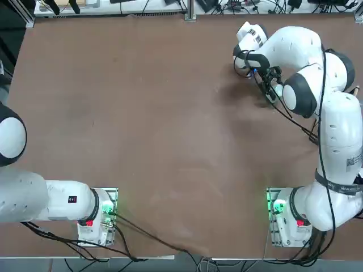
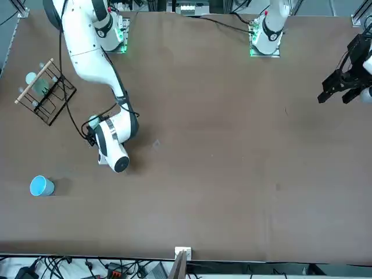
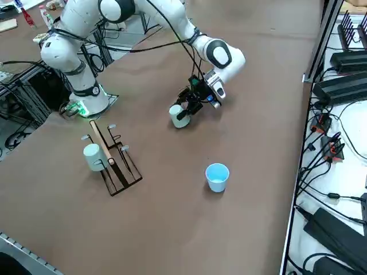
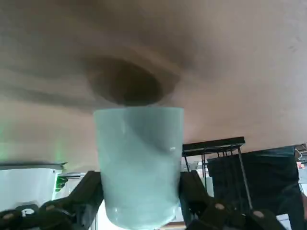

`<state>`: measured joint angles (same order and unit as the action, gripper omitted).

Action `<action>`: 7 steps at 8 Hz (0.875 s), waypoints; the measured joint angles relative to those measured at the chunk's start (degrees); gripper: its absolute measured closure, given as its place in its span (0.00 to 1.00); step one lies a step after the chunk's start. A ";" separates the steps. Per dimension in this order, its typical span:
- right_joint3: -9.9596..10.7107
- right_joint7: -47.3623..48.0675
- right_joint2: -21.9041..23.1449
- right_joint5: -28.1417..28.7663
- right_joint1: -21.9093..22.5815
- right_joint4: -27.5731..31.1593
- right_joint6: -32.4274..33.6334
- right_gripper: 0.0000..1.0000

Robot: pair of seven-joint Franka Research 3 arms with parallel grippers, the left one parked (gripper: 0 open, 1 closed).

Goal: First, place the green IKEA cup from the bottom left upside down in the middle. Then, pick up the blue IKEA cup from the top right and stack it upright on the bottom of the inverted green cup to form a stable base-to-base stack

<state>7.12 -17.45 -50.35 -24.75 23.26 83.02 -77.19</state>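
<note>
On brown table (image 3: 241, 91): right pincer (image 3: 184, 113) clasps green cup (image 3: 178, 117).

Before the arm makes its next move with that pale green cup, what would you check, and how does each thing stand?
1. Cup held: the right gripper has its fingers on both sides of the green cup. Ok.
2. Cup clear of the table: a shadow lies beneath it, so it looks lifted. Ok.
3. Cup turned upside down: which end faces the table is unclear. Cannot tell.
4. Cup in the middle of the table: it is near the right arm's side. Not ok.
5. Blue cup waiting upright and apart from the arm. Ok.
6. The wire rack, holding another green cup, is off the route. Ok.
</note>
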 joint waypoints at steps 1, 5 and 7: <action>0.14 0.06 0.00 -0.31 -0.02 -0.07 0.00 0.11; 1.46 0.13 0.11 -0.46 -0.05 -0.64 0.00 0.00; 1.75 0.13 0.66 -0.46 -0.03 -1.39 0.02 0.00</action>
<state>8.87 -17.32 -49.69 -25.21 23.24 81.63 -77.17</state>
